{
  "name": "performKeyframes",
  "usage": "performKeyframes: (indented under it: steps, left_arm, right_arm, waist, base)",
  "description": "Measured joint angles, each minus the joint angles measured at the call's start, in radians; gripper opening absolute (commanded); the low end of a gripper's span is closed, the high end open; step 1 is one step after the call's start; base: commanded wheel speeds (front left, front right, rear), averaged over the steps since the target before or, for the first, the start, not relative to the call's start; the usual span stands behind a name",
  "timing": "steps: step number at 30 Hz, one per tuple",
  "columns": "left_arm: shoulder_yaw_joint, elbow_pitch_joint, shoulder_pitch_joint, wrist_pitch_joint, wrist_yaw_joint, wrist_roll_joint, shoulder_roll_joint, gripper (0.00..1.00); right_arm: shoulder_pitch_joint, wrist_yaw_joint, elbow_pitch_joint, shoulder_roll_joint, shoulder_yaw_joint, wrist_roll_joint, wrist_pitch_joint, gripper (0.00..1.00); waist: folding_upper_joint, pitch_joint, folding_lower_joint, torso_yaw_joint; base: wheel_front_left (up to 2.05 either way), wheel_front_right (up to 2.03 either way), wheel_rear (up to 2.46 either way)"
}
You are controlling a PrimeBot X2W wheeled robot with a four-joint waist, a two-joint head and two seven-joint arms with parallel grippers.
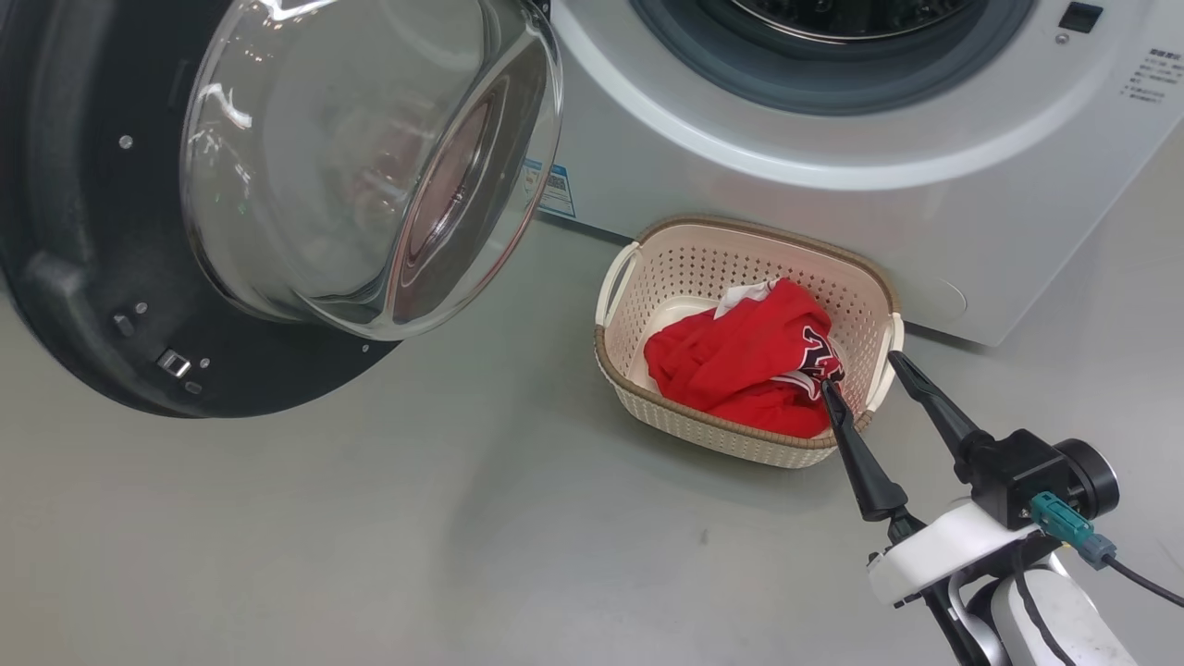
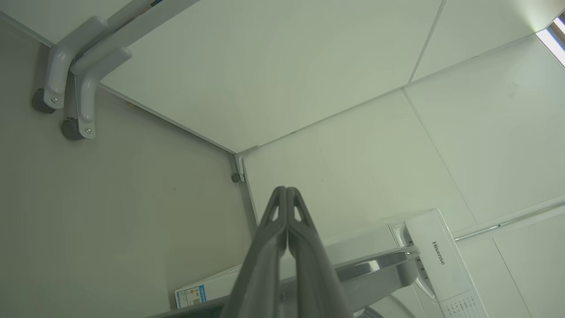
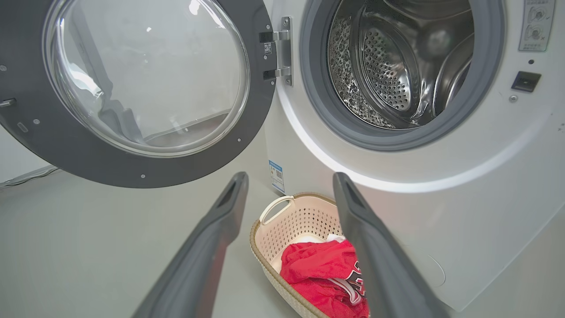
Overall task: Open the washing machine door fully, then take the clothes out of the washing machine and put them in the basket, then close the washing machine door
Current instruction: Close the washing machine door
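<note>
All visible clothes (image 1: 740, 361) lie in the basket (image 1: 703, 268), parked just before the washing machine (image 1: 832, 194), likely to keep carries short. The right gripper (image 1: 860, 370) points level towards the machine, fingers spread, gripping nothing. The left gripper (image 2: 287, 191) points level near the machine, fingers pressed together, empty. The washing machine door (image 1: 74, 231) stands wide at the machine's left; its panel reads "Hisense" (image 2: 438, 252).

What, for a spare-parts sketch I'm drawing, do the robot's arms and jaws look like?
The right arm is pale, with a white shell at the wrist, a black block with a round end, a teal plug trailing a black cable, and two long tapering black jaws. The left jaws look dark grey, with a triangular cut-out near each tip.
</note>
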Motion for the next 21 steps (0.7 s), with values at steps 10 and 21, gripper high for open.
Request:
performKeyframes:
  steps: [10,21]
  left_arm:
    - [-0.017,0.136,-0.03,0.053,0.001,-0.026,-0.008,0.0]
    - [-0.063,0.232,-0.065,0.091,-0.051,-0.027,-0.03,0.0]
  right_arm:
    - [-0.002,0.0,-0.016,-0.008,-0.006,0.0,0.007,1.0]
    - [-0.004,0.0,-0.023,-0.016,-0.018,0.003,0.007,1.0]
  waist:
    - [0.0,0.034,0.0,-0.048]
    - [0.0,0.053,0.0,-0.058]
  base:
    - [0.0,0.0,0.0]
    - [0.0,0.0,0.0]
